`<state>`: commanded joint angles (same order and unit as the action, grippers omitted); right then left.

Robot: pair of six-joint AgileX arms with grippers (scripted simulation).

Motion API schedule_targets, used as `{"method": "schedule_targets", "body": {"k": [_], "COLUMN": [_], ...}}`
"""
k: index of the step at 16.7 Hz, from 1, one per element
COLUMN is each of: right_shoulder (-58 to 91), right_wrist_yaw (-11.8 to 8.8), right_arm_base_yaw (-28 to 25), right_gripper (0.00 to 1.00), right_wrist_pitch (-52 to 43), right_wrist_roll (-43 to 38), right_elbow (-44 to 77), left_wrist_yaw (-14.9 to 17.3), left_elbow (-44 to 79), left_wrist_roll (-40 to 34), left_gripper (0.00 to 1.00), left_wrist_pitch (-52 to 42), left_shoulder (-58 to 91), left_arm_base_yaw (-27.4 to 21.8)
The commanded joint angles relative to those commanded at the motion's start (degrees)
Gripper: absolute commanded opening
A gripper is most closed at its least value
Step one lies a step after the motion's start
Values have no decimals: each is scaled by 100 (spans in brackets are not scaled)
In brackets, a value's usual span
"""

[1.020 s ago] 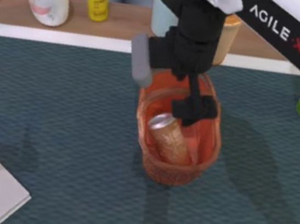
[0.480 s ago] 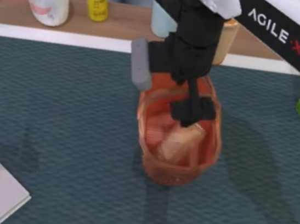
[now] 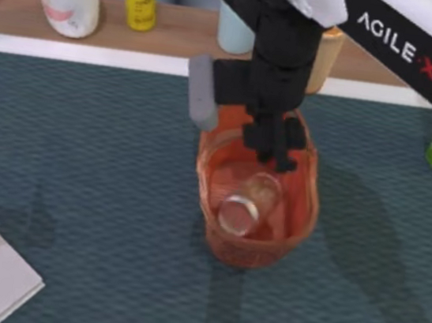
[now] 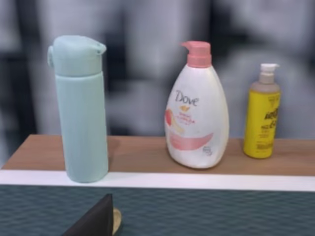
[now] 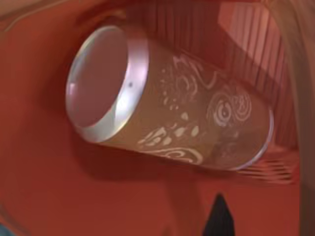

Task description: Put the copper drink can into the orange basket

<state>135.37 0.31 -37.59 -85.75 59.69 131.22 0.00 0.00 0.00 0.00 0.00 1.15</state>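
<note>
Lying tilted inside the oval orange woven basket, the small copper-brown drink can touches no fingers. My right gripper hangs just above, closed, hiding the basket's far rim; the left gripper sits offscreen.

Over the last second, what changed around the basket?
The copper drink can rolled over inside the orange basket and now lies tilted on its floor, free of the right gripper, which stayed in place and closed its fingers. The basket and the left arm, parked at the table's left edge, stayed put.

Copper can – pale swirls; orange basket
</note>
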Motion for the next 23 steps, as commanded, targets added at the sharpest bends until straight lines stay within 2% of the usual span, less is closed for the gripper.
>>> {"method": "schedule_targets", "body": {"k": [2,3,23], "right_shoulder": [0,0,0], "right_wrist_yaw": [0,0,0], "right_arm_base_yaw": [0,0,0], "right_gripper": [2,0,0], "right_wrist_pitch": [0,0,0], "right_wrist_roll": [0,0,0], "right_elbow": [0,0,0], "left_wrist_yaw": [0,0,0], "left_elbow": [0,0,0], "left_wrist_roll": [0,0,0], "left_gripper": [100,100,100], "left_wrist_pitch": [0,0,0], "left_shoulder": [0,0,0], "left_arm_base_yaw": [0,0,0]}}
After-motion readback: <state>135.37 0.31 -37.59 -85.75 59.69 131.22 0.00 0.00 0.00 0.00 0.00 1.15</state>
